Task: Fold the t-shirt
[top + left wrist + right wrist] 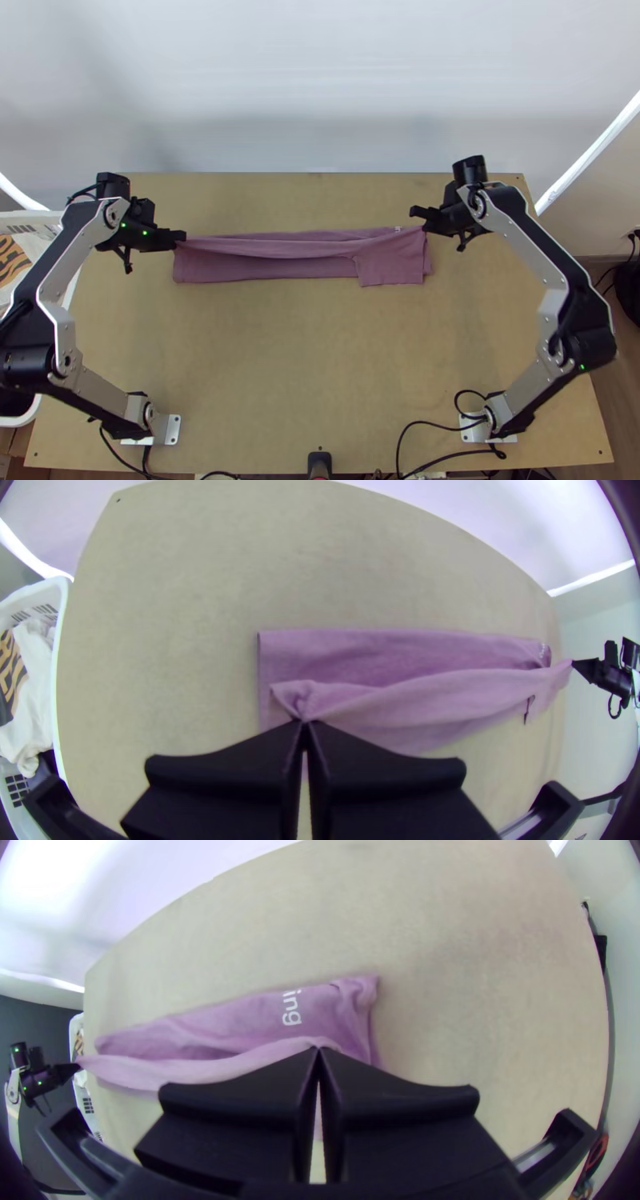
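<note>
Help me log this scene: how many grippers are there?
2. The left gripper pinches the shirt at its end nearer the white basket; the right gripper pinches the opposite end, near the white lettering.

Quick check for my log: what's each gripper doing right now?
Left gripper: closed, holding the t-shirt near one end.
Right gripper: closed, holding the t-shirt near the other end.

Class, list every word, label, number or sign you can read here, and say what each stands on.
"ing": white letters on the mauve cloth t-shirt.
Not readable: the black-and-tan print on cloth in the white plastic basket; too unclear to make out.
I can read no other text.
</note>
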Controlling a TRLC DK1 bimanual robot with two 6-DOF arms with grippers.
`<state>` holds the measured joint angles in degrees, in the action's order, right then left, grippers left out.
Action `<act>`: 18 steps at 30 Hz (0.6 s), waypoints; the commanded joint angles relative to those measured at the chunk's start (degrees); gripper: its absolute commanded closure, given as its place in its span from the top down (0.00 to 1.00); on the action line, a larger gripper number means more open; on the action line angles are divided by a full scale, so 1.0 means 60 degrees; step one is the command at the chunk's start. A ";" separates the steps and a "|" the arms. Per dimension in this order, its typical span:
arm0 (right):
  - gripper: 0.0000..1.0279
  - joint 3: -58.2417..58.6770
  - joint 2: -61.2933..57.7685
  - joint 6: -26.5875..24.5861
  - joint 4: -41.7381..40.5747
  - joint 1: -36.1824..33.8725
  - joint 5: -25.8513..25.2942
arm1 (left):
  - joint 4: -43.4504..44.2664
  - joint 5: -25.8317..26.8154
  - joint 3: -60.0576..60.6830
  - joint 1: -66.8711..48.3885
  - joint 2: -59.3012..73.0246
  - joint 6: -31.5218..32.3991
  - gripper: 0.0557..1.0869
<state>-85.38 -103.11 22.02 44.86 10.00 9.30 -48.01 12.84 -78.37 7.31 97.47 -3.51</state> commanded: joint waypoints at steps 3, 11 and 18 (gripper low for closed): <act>0.03 -0.0432 -0.0789 -0.0037 -0.0387 -0.0041 -0.0232 | 0.0326 -0.0031 -0.0283 0.0041 0.0601 0.0526 0.04; 0.94 -0.0813 -0.1243 0.0373 -0.0856 -0.0055 -0.0949 | 0.0531 -0.0016 -0.0386 -0.0047 0.0776 0.0995 0.32; 0.97 -0.0755 0.0237 0.1061 -0.1266 -0.0465 -0.1184 | 0.1000 0.0863 -0.0122 0.0700 0.0059 0.0746 0.86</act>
<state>-89.12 -107.87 25.65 38.17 8.78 2.76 -43.29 15.66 -79.50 8.88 100.90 1.48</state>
